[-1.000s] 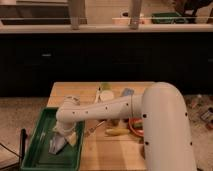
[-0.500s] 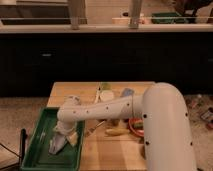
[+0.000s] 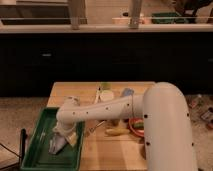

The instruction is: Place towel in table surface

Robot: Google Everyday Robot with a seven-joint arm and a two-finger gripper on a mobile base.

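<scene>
A pale crumpled towel (image 3: pixel 59 142) lies in the green tray (image 3: pixel 37 150) at the left edge of the wooden table (image 3: pixel 100 152). My white arm reaches left across the table and down into the tray. My gripper (image 3: pixel 62 134) is low over the tray, right at the towel and touching or nearly touching it. One fingertip shows to the right of the towel.
On the table in front of the forearm lie a yellow banana-like thing (image 3: pixel 116 132) and a red bowl (image 3: pixel 136 125), and behind it a white cup (image 3: pixel 106 95), a green item (image 3: pixel 105 86) and a blue-white packet (image 3: pixel 126 93). A dark counter front stands behind the table.
The arm and gripper have stayed almost still over the tray; the towel has not visibly moved.
</scene>
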